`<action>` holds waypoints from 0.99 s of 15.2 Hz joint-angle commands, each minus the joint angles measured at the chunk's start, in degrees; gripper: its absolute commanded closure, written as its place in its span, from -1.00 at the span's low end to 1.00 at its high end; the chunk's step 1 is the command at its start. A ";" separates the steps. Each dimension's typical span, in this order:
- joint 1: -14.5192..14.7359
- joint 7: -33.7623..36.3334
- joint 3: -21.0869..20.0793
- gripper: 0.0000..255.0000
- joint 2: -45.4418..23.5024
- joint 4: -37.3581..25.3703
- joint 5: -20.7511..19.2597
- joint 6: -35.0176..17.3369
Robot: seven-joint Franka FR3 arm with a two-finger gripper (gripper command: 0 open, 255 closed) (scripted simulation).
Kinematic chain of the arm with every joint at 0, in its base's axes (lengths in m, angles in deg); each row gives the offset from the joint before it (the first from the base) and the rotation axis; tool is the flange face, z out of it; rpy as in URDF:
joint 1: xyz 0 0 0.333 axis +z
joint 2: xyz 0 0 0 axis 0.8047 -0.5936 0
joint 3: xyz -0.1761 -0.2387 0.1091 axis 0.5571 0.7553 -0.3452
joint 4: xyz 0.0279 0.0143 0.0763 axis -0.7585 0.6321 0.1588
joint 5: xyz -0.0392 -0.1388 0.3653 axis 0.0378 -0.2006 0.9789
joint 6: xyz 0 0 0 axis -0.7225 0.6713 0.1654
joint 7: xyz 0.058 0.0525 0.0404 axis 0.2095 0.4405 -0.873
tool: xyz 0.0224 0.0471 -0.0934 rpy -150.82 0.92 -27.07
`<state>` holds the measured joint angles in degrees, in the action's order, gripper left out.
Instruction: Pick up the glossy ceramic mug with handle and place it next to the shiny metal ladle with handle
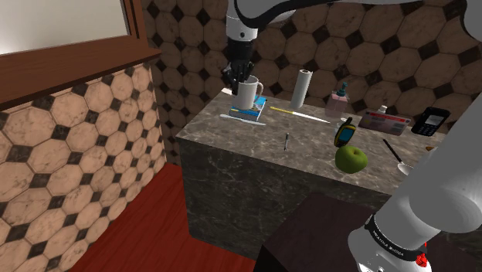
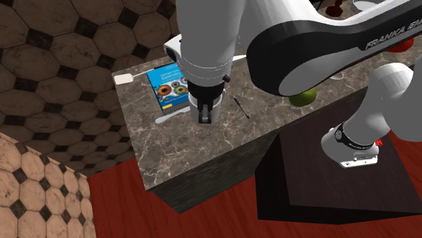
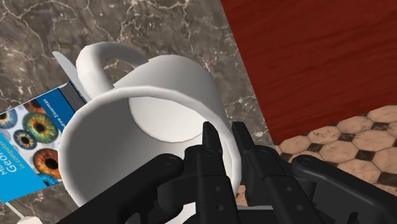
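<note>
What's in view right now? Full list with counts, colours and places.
mug: 1, white, over the book at the counter's far corner
book: 1, blue, under the mug
ladle: 1, dark handle, at the shoulder view's right
apple: 1, green, near the front edge, beside the ladle
paper roll: 1, white, upright by the wall
phone: 1, black, by the wall, far right
pen-like stick: 1, dark, mid-counter
counter: 1, dark marble
arm: 1, white
pincer: 1, black, shut on the mug's rim
</note>
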<state>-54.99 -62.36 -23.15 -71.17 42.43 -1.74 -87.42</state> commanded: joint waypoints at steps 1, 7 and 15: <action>-0.67 -1.41 0.62 1.00 1.39 1.05 0.40 0.20; -4.14 -9.41 4.71 1.00 9.13 9.98 1.98 -1.63; -8.38 -20.21 11.31 1.00 16.61 17.98 1.98 -2.75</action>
<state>-62.91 -81.31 -12.59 -55.45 59.53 0.31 -90.08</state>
